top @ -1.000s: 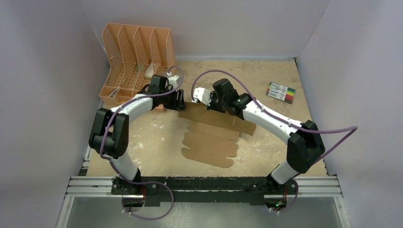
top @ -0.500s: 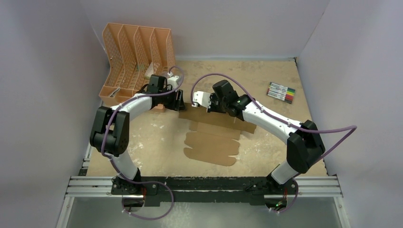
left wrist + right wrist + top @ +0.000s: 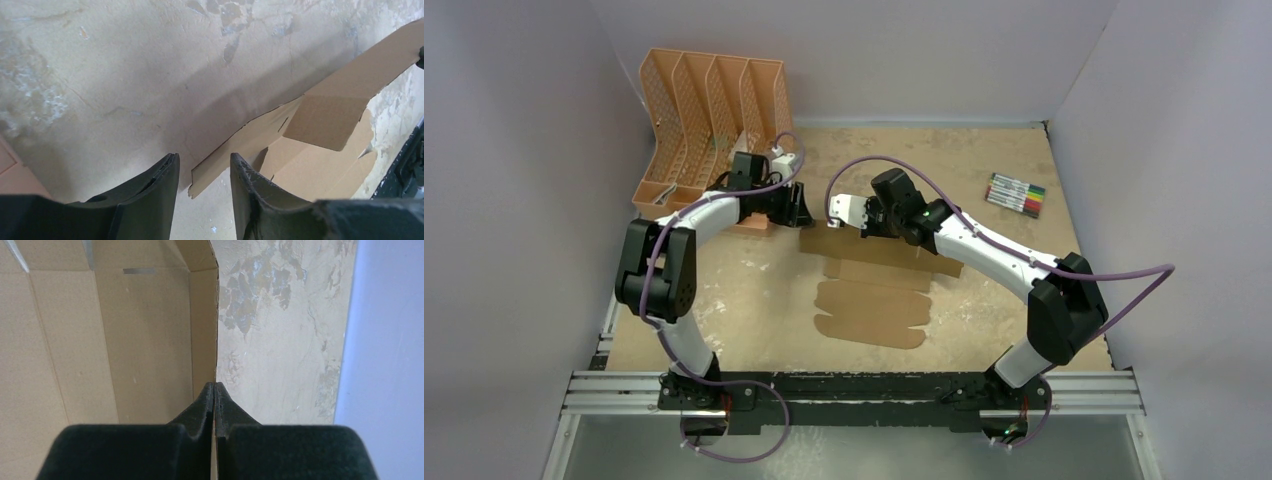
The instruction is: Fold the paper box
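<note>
Brown paper box (image 3: 874, 310) has its far edge hidden under the right hand (image 3: 214, 388) clamped on it; left hand (image 3: 203, 161), fingers (image 3: 150, 195) apart, has barely moved.

Looks down from above and behind the arm bases (image 3: 692, 385); peers close from each wrist, all sharing the paper box (image 3: 871, 312).

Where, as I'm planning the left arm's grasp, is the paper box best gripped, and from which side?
Probably the raised far panel of the paper box, at its left end, coming from the left, a finger each side. The right gripper holds that panel tilted off the table, so its thin edge is free, facing the open left gripper.
</note>
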{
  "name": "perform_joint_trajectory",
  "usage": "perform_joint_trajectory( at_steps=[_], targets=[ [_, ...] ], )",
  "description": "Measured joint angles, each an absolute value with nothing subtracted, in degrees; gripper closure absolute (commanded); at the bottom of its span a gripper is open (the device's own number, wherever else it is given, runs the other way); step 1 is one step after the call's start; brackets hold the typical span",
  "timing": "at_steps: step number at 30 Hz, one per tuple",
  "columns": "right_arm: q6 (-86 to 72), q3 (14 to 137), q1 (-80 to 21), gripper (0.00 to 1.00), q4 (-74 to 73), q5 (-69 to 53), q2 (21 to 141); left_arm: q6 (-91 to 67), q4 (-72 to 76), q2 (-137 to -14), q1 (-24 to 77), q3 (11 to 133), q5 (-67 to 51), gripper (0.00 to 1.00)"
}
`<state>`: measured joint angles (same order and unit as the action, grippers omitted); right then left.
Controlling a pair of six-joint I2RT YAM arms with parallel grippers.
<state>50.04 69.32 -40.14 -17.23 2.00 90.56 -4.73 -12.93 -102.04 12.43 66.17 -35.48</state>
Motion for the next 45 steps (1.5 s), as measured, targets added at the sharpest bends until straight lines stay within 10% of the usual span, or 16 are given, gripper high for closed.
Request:
perform_joint_trajectory(
  at_steps=[18, 45],
  targets=[
    [54.28, 69.32, -40.14, 1.0, -12.16, 7.9, 90.67, -6.92, -11.99, -99.68, 14.15, 65.95, -38.15, 0.98],
    [62.96, 48.71, -46.76, 1.0, 20.58, 22.65, 90.7, -25.54, 7.22, -83.33, 32.27, 45.3, -3.49, 1.0]
  ],
)
